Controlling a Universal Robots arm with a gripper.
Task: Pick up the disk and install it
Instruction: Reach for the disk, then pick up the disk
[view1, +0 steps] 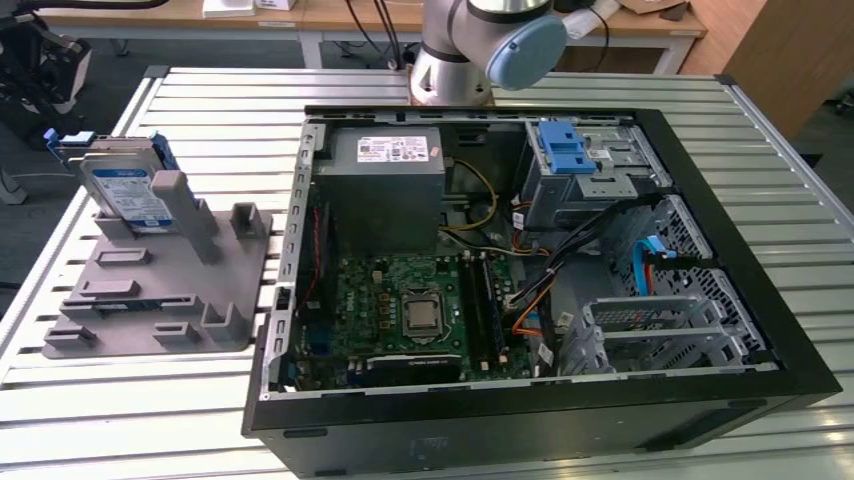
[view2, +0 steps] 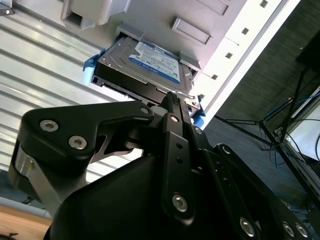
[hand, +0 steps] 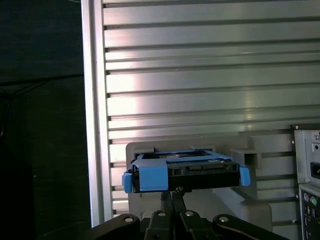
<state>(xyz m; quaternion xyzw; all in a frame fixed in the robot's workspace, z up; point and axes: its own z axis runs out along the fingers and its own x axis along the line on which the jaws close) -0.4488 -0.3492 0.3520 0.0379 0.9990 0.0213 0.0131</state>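
Beside the open computer case (view1: 534, 425), disk (view1: 127, 192) propped in grey holder (view1: 147, 300).

Open computer case (view1: 534, 420), grey fixture (view1: 147, 290), slatted table (view1: 134, 400)

No print was legible on the disk's (view1: 130, 190) white-and-blue label (view2: 157, 61) or the power supply's (view1: 387, 205) white sticker (view1: 394, 150).
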